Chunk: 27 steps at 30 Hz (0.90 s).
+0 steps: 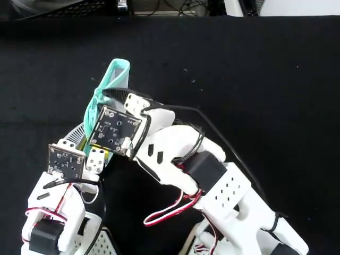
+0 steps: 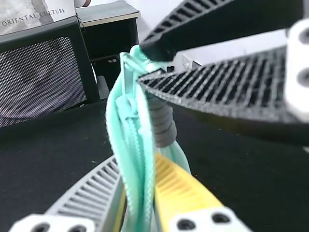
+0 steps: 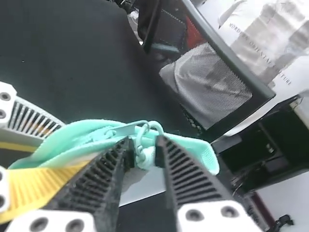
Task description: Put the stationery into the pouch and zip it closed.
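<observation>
right pincer [image 3: 143,145] pinching zipper pull [image 3: 135,131], left pincer [image 2: 138,166] gripping pouch [image 2: 129,140]

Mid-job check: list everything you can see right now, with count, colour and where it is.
table: one, black, under everything
pouch: one, mint green, left of the table's middle
zip pull: one, mint green, at one end of the pouch
mesh panel: one, black frame, beyond the table
left gripper: one, grey and yellow fingers, shut on the pouch
right gripper: one, black fingers, pinching the zip pull
</observation>
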Tool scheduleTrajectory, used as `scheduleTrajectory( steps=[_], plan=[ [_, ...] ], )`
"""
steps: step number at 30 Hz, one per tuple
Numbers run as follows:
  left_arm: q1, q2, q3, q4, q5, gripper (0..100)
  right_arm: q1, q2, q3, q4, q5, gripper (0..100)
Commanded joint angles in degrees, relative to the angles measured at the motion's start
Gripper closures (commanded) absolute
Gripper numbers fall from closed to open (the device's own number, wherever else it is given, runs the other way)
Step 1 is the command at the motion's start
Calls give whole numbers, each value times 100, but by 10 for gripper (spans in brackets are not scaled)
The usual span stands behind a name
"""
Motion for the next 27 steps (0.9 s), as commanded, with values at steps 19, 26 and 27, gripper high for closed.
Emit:
scheduleTrajectory(
  steps=[19, 26, 27],
  plan=[
    [84, 18, 277, 149, -35, 970, 826, 277, -286, -299, 211, 985],
    [75, 9, 277, 149, -44, 970, 985, -356, 57, 290, -501, 983],
    [75, 9, 277, 149, -44, 970, 985, -523, 198, 281, -624, 983]
  ],
)
